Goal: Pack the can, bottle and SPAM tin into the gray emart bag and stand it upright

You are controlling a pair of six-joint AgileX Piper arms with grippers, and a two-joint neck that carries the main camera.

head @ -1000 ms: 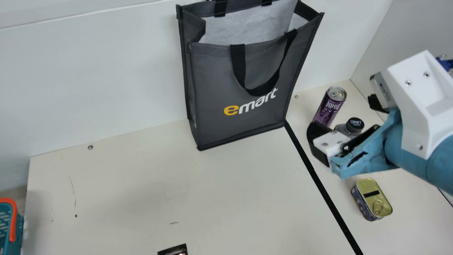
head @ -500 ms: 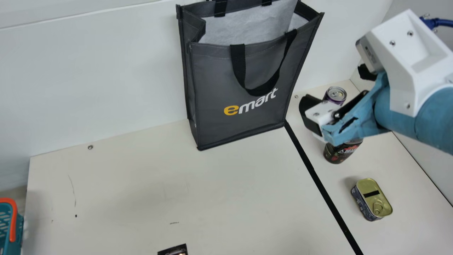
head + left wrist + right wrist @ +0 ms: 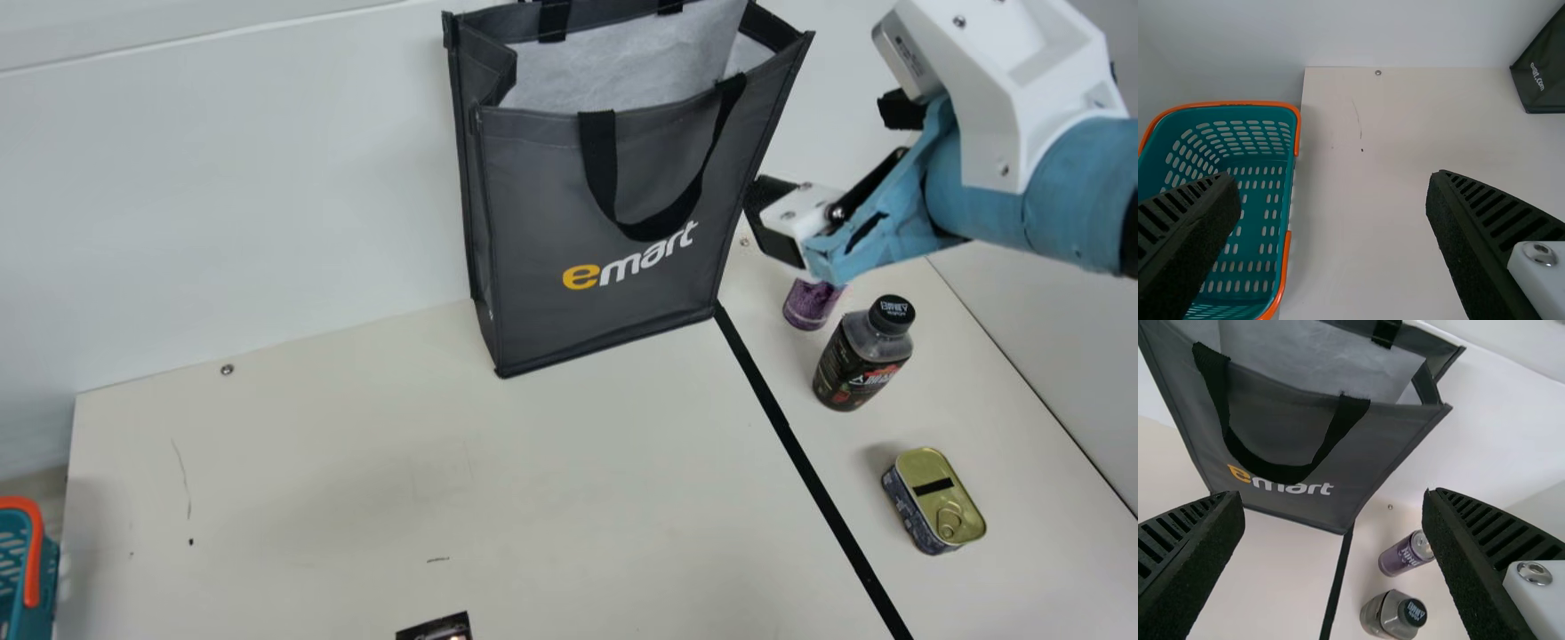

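The gray emart bag [image 3: 613, 187] stands upright against the back wall in the main view, its top open. My right gripper [image 3: 827, 147] hangs in the air at the bag's right, above the purple can [image 3: 810, 304], partly covering it. Upright on the table are the can and the dark bottle [image 3: 862, 360]. Nearer the front lies the SPAM tin [image 3: 938, 507], gold lid up. In its wrist view my right gripper [image 3: 1333, 495] is open and empty, with the bag [image 3: 1291, 420], can [image 3: 1405, 553] and bottle [image 3: 1391, 613] beyond. My left gripper [image 3: 1335, 177] is open and empty.
A teal basket [image 3: 1295, 133] with orange trim stands at the table's left side. Black tape [image 3: 800, 444] runs from the bag's right corner toward the front. A small dark object [image 3: 436, 628] pokes in at the main view's bottom edge.
My right gripper has risen from beside the bottle, moving away from the table's front and uncovering the bottle. The bag, bottle, can and tin have stayed where they were.
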